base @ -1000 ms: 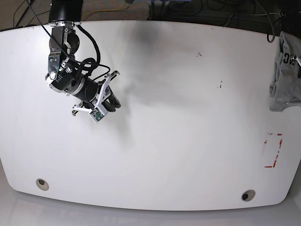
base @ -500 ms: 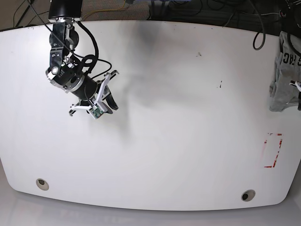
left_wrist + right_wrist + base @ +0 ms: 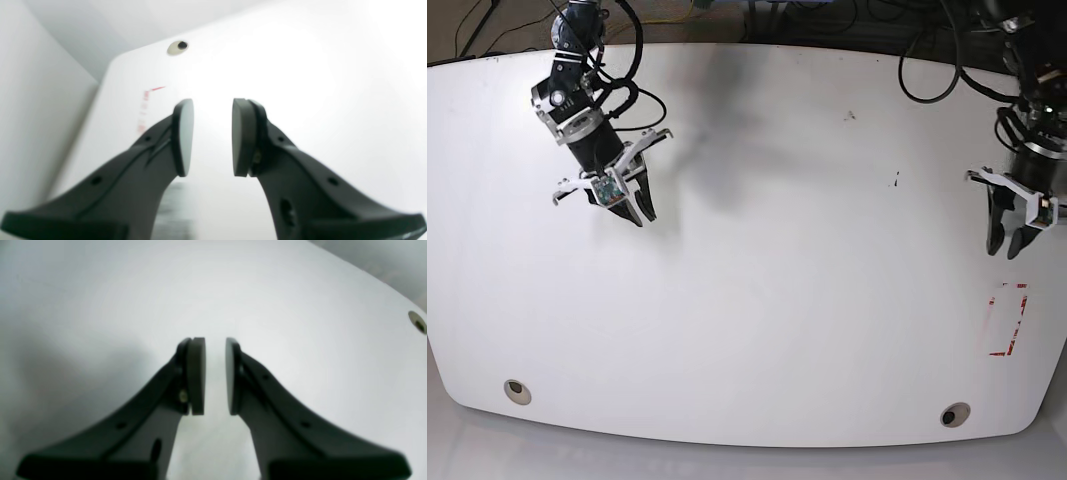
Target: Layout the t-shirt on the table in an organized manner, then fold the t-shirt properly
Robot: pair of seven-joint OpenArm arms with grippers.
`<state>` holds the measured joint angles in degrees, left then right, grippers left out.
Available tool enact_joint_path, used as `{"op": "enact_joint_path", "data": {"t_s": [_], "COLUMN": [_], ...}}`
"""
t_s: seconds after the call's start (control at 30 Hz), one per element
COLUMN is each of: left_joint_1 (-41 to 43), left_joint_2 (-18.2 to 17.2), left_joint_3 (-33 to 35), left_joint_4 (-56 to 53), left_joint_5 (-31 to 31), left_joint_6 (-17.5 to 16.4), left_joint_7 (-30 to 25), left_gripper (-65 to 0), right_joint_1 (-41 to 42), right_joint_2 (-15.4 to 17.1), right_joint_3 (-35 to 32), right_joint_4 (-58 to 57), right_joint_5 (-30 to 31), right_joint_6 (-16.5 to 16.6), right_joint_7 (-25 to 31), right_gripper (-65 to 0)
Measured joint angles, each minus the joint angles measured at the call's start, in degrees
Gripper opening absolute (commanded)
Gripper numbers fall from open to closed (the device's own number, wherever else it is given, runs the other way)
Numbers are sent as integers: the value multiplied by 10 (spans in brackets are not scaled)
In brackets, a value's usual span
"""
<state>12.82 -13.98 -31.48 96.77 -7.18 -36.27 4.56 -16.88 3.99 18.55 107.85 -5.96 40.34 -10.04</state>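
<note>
The large glossy white table (image 3: 777,300) with curved edges fills nearly the whole base view, and its top is bare between the two arms. The heather-grey t-shirt shows in part, blurred, at the bottom of the left wrist view.

The black-and-silver right arm (image 3: 577,100) reaches in from the far edge on the base view's left. Its wrist is angled down toward the tabletop, and a soft shadow lies on the white surface beside it. The black-and-silver left arm (image 3: 1037,110) comes down near the table's edge on the base view's right, trailing dark cables (image 3: 927,70).

The left gripper (image 3: 1005,248) slants forward toward the red mark. In its wrist view its dark pads (image 3: 181,136) stand clearly apart, with only white tabletop between them. The right gripper (image 3: 639,212) hangs over the table's left part. In its own view the pads (image 3: 196,376) are drawn close, with a narrow slit of bare table between them and nothing pinched.

The red rectangular tape outline (image 3: 1009,320) sits near the right edge, ahead of the left gripper. It is faint and blurred in the left wrist view.

Two round grommet holes (image 3: 517,391) (image 3: 954,414) sit near the front edge, well apart, one toward each corner.

Two small dark specks (image 3: 850,115) (image 3: 894,181) dot the far right-centre of the table.
</note>
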Motion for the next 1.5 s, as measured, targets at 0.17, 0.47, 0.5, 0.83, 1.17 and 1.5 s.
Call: {"op": "enact_joint_path", "data": {"t_s": [0.17, 0.47, 0.5, 0.83, 1.17, 1.5], "left_joint_1": [46, 190, 209, 397, 504, 507], "left_joint_2": [41, 89, 93, 105, 112, 99], "left_joint_3": [16, 51, 58, 93, 93, 119], "left_joint_4": [2, 47, 53, 88, 85, -61], "left_joint_5": [13, 23, 22, 19, 15, 12], "left_joint_6": [13, 22, 19, 19, 19, 24], "left_joint_7": [-36, -39, -40, -45, -49, -56], "left_gripper": [-472, -472, -472, -474, -474, -474], "right_joint_1": [-58, -157, -171, -313, -431, -495], "right_joint_2": [5, -1, -1, 0, -17, -15], "right_joint_3": [29, 81, 83, 84, 83, 38], "right_joint_4": [0, -2, -2, -2, -8, -81], "right_joint_5": [16, 67, 76, 147, 196, 194], "right_joint_6": [-12, -7, -11, -9, -9, -9], "right_joint_7": [29, 66, 66, 68, 70, 72], "right_gripper": [-556, -556, -556, -556, -556, -556]}}
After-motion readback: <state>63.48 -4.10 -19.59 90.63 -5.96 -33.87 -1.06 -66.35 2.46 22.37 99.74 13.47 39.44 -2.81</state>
